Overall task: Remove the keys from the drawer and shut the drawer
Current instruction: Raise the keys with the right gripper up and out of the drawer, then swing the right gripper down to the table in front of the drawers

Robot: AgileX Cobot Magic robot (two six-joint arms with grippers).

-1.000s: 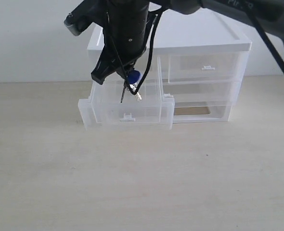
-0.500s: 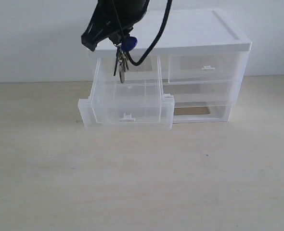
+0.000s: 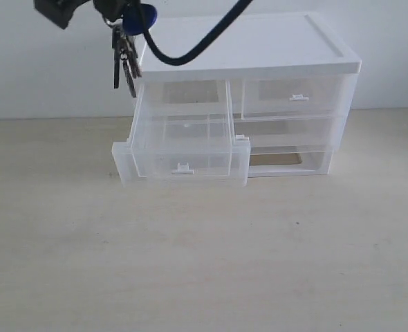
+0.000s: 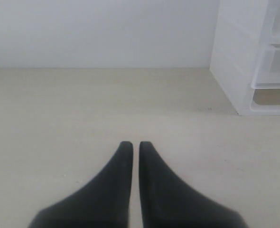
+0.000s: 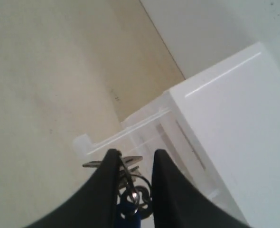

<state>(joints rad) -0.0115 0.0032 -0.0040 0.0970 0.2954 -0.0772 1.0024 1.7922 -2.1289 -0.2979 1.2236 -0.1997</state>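
Over the last second the right gripper (image 5: 136, 153) has lifted the keys (image 3: 124, 59) out of the drawer (image 3: 183, 149) and swung them left. They now hang above and left of the unit (image 3: 259, 48), well over the surface (image 3: 204, 263), with the jaws clamped on the bunch by its blue fob (image 3: 147, 16). Extraction looks done, but the drawer is pulled right out, so closing remains; left gripper (image 4: 135, 145) sits low over the surface, jaws nearly touching, holding nothing.
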